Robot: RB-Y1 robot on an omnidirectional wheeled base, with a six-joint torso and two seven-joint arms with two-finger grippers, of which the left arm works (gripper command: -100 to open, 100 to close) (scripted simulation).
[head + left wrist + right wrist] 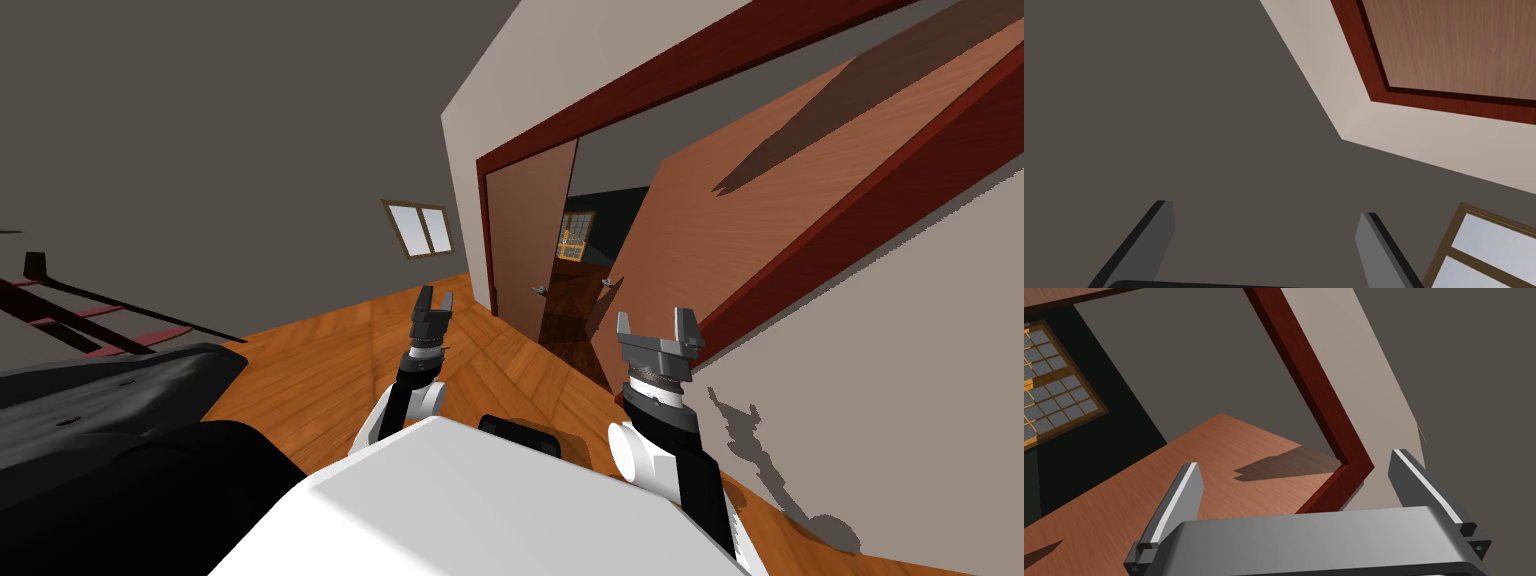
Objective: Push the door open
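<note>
Nearest, the right claw [657, 328] was raised with its fingers spread and nothing between them, probably so it could meet the wood flat rather than grip it. It was close to the door's right leaf [760, 200], which stood partly open in the dark red frame [700, 55]; contact could not be made out. The left claw [434, 303], likewise spread and empty, hovered above the wooden floor [330, 350], apart from the left leaf [525, 240]. Through the gap showed a far window [577, 235].
</note>
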